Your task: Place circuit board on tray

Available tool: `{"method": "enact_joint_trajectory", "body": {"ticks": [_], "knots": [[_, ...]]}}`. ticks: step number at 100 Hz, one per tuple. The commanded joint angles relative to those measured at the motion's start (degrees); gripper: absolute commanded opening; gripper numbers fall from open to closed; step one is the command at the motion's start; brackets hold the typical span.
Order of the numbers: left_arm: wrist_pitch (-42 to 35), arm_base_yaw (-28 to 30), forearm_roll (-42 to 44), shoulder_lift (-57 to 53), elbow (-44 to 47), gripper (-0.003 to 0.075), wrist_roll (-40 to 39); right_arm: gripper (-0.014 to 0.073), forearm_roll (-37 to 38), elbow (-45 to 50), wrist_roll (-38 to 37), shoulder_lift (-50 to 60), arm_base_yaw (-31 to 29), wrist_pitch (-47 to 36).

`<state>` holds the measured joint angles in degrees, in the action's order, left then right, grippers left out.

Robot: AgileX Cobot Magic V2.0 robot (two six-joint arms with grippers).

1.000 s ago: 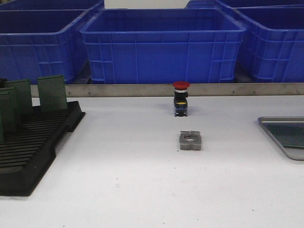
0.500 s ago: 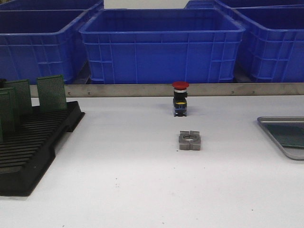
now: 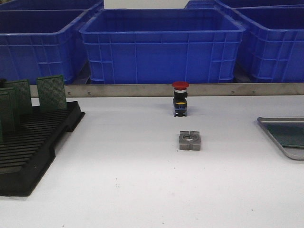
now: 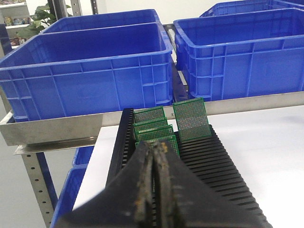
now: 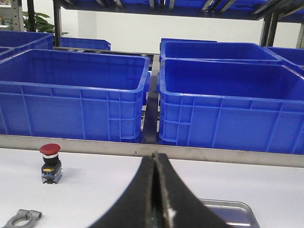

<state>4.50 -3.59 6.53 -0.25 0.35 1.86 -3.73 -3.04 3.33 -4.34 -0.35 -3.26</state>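
Note:
Several green circuit boards (image 3: 51,92) stand upright in a black slotted rack (image 3: 28,152) at the front left. The grey metal tray (image 3: 280,118) lies at the right edge of the table, with a dark greenish flat patch (image 3: 287,135) inside it; I cannot tell what it is. Neither gripper shows in the front view. In the left wrist view my left gripper (image 4: 154,146) is shut and empty, just short of the boards (image 4: 191,118) and over the rack (image 4: 213,161). In the right wrist view my right gripper (image 5: 154,154) is shut, above the table beside the tray (image 5: 237,205).
A red-capped push button (image 3: 181,99) stands mid-table near the back rail, and a grey metal clamp ring (image 3: 190,140) lies in front of it. Big blue bins (image 3: 161,47) line the shelf behind the table. The button (image 5: 51,164) and ring (image 5: 21,219) show in the right wrist view.
The dark patch inside the tray looks the same as before. Rack, boards, button and ring have not moved.

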Motion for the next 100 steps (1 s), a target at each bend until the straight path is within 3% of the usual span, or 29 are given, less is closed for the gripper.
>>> {"method": "enact_joint_trajectory", "body": {"ticks": [1,16,100], "knots": [[-5.1,0.0,0.0,-1.8,2.2,-0.0019,-0.6,-0.0069,1.0,0.8,-0.7,2.1,0.0,-5.3],[-5.1,0.0,0.0,-1.8,2.2,-0.0018,-0.6,-0.0069,1.1,5.2,-0.9,6.0,-0.1,-7.6],[-5.1,0.0,0.0,-1.8,2.2,-0.0019,-0.6,-0.0069,2.3,5.0,-3.7,5.9,-0.2,-7.6]]}}
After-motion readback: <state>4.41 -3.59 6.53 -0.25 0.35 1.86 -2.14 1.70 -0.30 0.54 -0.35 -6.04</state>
